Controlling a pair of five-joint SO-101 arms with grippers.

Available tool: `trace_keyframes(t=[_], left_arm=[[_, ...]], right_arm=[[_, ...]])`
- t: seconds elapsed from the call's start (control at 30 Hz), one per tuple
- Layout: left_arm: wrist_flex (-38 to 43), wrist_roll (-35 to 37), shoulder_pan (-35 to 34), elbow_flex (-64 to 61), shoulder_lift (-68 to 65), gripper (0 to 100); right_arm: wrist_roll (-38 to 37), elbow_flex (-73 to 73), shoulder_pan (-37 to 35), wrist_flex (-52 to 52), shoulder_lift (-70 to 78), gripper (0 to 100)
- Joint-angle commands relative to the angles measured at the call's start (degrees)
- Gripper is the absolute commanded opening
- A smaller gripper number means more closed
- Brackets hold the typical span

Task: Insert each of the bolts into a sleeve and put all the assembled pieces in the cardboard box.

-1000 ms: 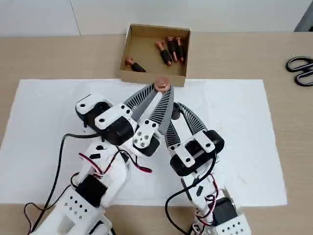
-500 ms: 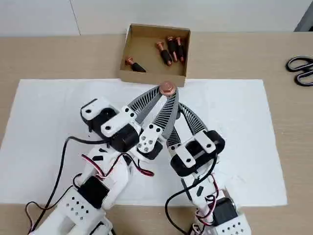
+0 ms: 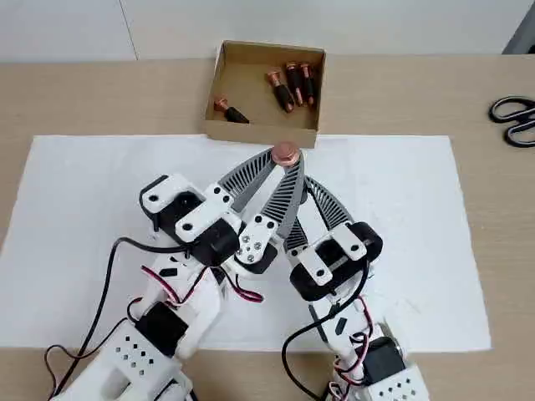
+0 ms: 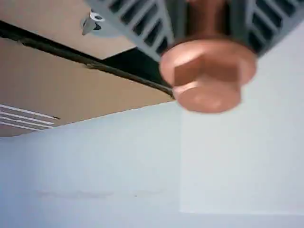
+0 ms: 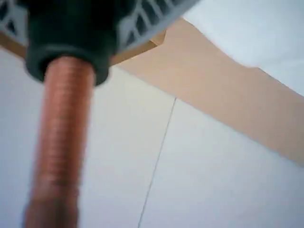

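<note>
Here we are at the joining step, and it's happening in mid-air over the white paper [image 3: 100,192], just in front of the cardboard box [image 3: 259,131]. The left claw [image 3: 284,160] is clenched on the bolt [image 3: 285,154] right under its head. The right claw [image 5: 71,26] is grasping the black sleeve [image 5: 71,45], with the two arms' tips meeting at one spot.

From the right wrist you can see a good length of thread bare outside the sleeve, so I'd call the insertion begun but not seated. Next it needs the two pushed together along one line until the sleeve sits up near the head. Then one claw must let go so the other can carry the piece over the box's front wall.

The bolt itself is copper-coloured, with a broad flanged head and a finely threaded shank. Four finished pieces [image 3: 292,83] lie in the box already.
</note>
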State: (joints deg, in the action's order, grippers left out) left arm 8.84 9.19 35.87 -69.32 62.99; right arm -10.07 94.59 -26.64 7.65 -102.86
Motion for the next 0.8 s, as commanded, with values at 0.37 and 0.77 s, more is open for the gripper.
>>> trace_keyframes(t=[0.37,0.77], left_arm=[[1.4,-4.8,0.6,-3.2,0.8,1],[-12.0,-4.8,0.5,-2.9,1.2,14]], right_arm=[[0.2,-1.3,0.2,-1.0,-1.1,0.4],[-0.1,-1.4,0.2,-1.0,-1.1,0.4]])
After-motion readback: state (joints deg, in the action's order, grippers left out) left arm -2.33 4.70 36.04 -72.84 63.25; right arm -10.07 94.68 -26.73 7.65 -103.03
